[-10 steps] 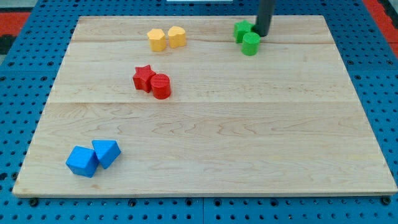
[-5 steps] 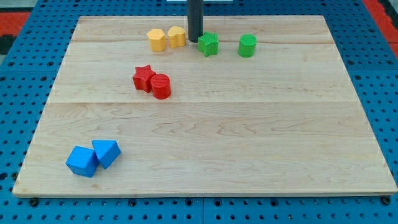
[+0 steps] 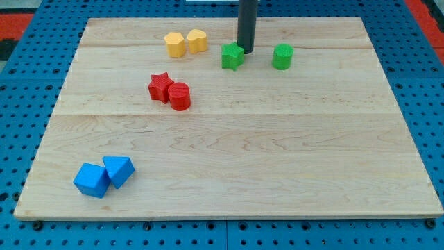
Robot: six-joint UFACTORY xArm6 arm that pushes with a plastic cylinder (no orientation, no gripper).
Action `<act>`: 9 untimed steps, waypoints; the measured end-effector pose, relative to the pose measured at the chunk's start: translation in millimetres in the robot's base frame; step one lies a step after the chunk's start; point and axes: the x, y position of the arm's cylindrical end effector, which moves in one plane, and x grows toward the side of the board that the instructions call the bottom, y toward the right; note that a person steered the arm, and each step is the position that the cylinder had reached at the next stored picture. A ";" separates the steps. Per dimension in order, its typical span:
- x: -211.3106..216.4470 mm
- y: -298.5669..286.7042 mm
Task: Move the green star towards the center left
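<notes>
The green star (image 3: 232, 56) lies near the board's top, a little right of centre. My tip (image 3: 245, 51) stands right against the star's upper right side. The green cylinder (image 3: 282, 56) stands apart to the star's right. The rod rises from the tip to the view's top edge.
Two yellow blocks (image 3: 185, 42) sit side by side at the top, left of the star. A red star (image 3: 160, 87) and a red cylinder (image 3: 180, 96) touch each other left of centre. Two blue blocks (image 3: 104, 176) sit at the bottom left. The wooden board (image 3: 277, 160) lies on a blue pegboard.
The rod went from the star's right to its left, then back to its upper right. The green star moved left, away from the green cylinder, and slightly down. The cylinder shifted a little right.
</notes>
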 end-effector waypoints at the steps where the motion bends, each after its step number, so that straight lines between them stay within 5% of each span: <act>1: -0.1 11.9; 3: 37.5 -56.1; 5: 6.3 11.5; 7: 2.0 -51.0; 9: 62.2 -177.9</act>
